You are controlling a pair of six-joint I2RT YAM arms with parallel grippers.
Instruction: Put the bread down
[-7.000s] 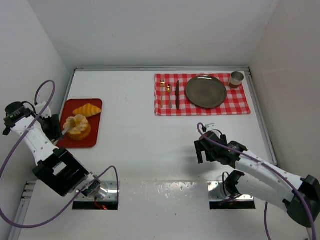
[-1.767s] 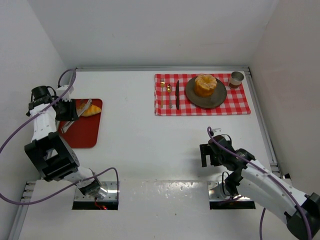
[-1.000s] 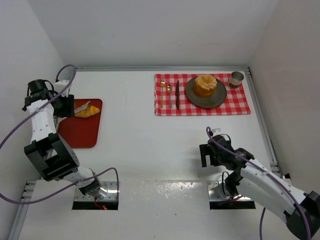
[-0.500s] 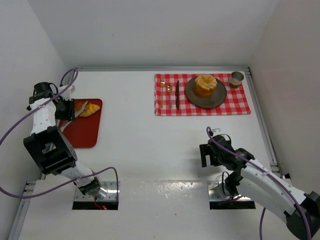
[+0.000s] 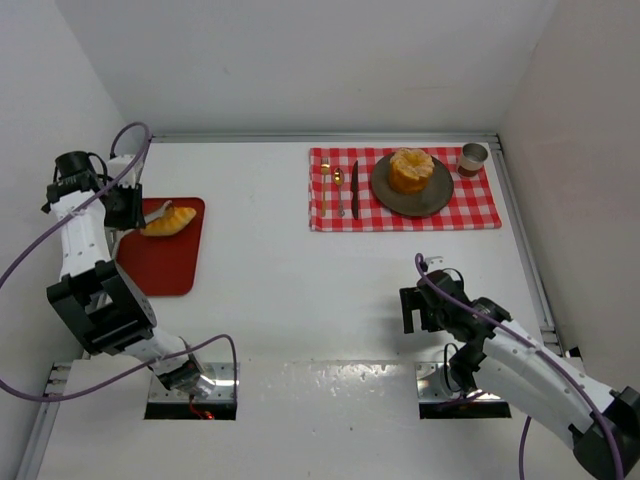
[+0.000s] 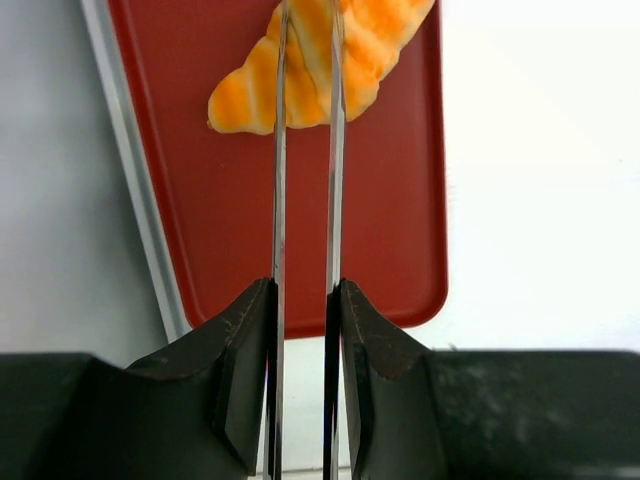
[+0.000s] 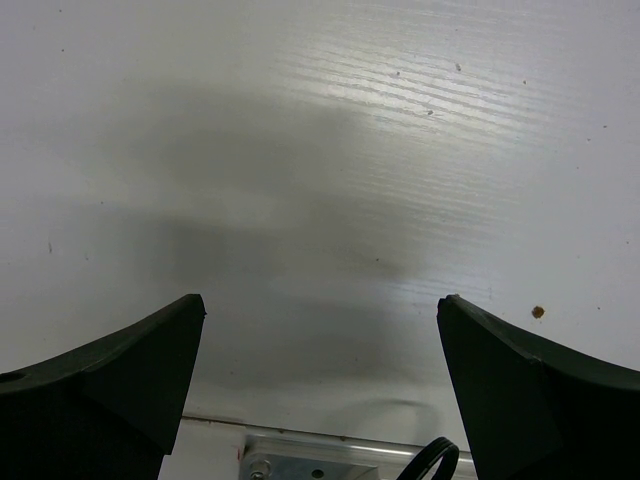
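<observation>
Narrowly, the left end effector (image 6: 307, 20) pinches a crescent croissant (image 6: 375, 45) between thin blades.

A golden croissant (image 5: 170, 219) with darker orange bands lies slanted at the far end of the red tray (image 5: 165, 270), by the counter's left edge. The left claw's (image 6: 307, 40) thin blades cross its middle, close together; whether they pinch it is unclear. A round, ridged golden loaf (image 5: 411, 170) sits upright on the dark plate (image 5: 385, 195), well apart.
</observation>
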